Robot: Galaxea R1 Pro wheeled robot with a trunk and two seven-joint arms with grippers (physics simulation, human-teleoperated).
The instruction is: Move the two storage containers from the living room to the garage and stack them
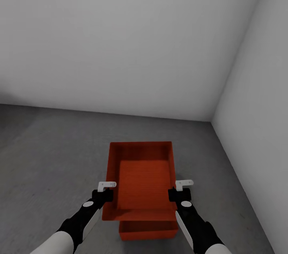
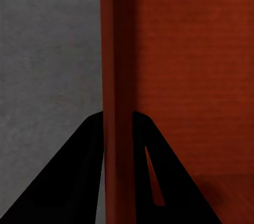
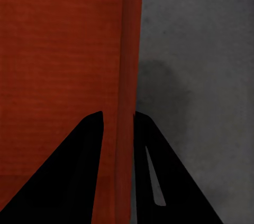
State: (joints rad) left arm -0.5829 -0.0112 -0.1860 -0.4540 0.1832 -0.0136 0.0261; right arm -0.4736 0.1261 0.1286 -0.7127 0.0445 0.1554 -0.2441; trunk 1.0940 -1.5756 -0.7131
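Observation:
In the head view, one orange-red storage container (image 1: 143,182) hangs level between my two grippers over the grey concrete floor (image 1: 48,154) of the garage. My left gripper (image 1: 105,195) is shut on its left side wall (image 2: 119,49). On the opposite side wall (image 3: 129,39), my right gripper (image 1: 179,195) is shut too. Each wrist view has one black finger inside the wall and one outside, left gripper (image 2: 117,115) and right gripper (image 3: 118,114). The second storage container (image 1: 148,230) sits underneath, nearer to me, mostly hidden. Whether the two bins touch is unclear.
A plain white back wall (image 1: 120,38) meets a white side wall (image 1: 260,106) in a corner ahead at the right. Bare concrete stretches away to the left of the bins, and a narrower strip lies to their right.

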